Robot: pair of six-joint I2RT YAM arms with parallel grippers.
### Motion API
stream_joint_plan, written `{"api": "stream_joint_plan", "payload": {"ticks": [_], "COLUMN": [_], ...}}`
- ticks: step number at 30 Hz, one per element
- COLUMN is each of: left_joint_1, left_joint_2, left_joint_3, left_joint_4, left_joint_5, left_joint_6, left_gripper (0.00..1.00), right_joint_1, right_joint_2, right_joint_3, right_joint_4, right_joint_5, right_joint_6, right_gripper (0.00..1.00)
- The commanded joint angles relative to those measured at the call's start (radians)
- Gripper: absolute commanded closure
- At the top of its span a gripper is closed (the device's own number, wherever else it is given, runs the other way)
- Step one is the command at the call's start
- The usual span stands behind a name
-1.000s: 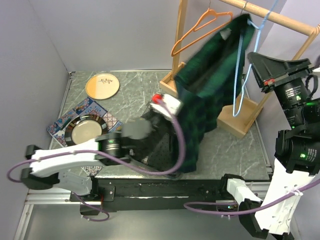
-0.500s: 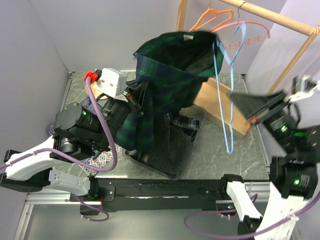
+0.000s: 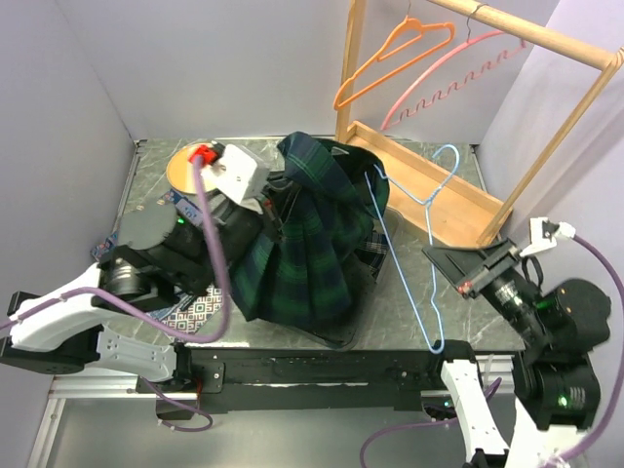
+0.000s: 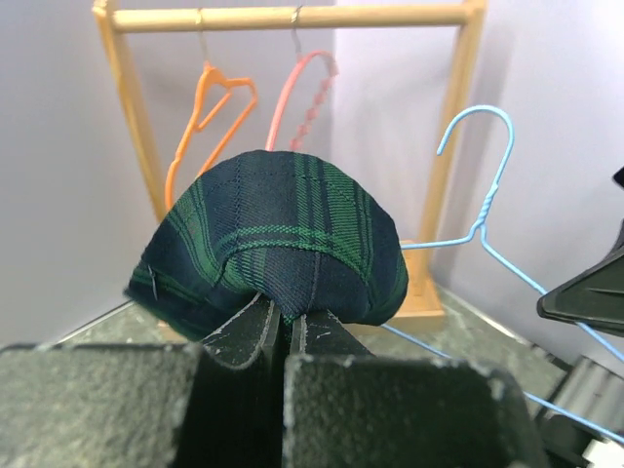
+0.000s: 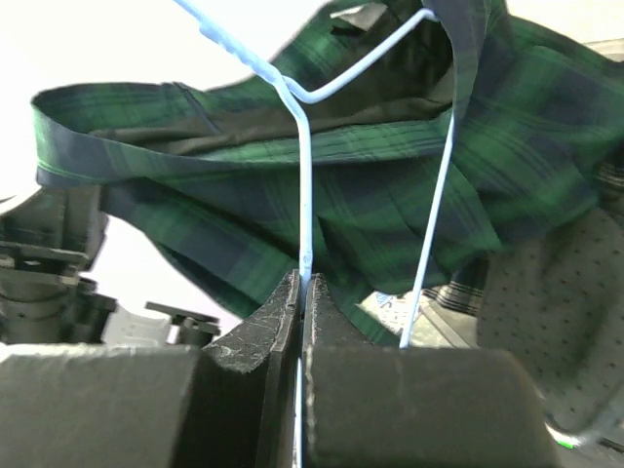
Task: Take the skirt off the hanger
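Now left gripper [image 4: 285, 317] pinches skirt [image 4: 278, 244] above bin [image 3: 334, 338] holding plaid cloth [image 3: 371, 246]; right gripper [image 5: 302, 292] pinches hanger [image 5: 304, 185]

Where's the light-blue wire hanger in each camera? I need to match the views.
Top external: light-blue wire hanger right of centre, running toward the near edge.
Left wrist: right side, hook up.
Right wrist: centre, wire pinched in the right gripper.
Shared landmark: dark green plaid skirt, seen in all three.
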Motion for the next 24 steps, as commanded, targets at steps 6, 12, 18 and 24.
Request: {"api": "stream_joint_plan", "payload": {"ticks": [6,12,18,24], "left_joint_1": [-0.008,-0.008,-0.008,-0.008], "left_joint_2": [-0.097,-0.146,-0.143,-0.062], "left_joint_3": [0.173,0.107,0.021,-0.111], "left_joint_4": [0.042,0.055,0.124,0.279], "left_joint_5": [0.156,0.168,0.166,0.050], "left_joint_6": [-0.092,-0.092,-0.071,0.015], "left_gripper": [0.99,0.99,0.99,0.99], "right_joint_1": [0.005,0.005,0.005,0.007], "right_joint_2": [-0.034,-0.025,-0.029,-0.095], "right_joint_3": [0.124,0.240,0.283,0.185], "right_joint_4": [-0.113,-0.001,0.067,0.064], "right_joint_5": [0.069,0.043,0.048,0.029], "right_joint_6": [-0.052,0.068,0.123,0.125], "right_gripper": [1.00,1.00,1.00,1.00]}}
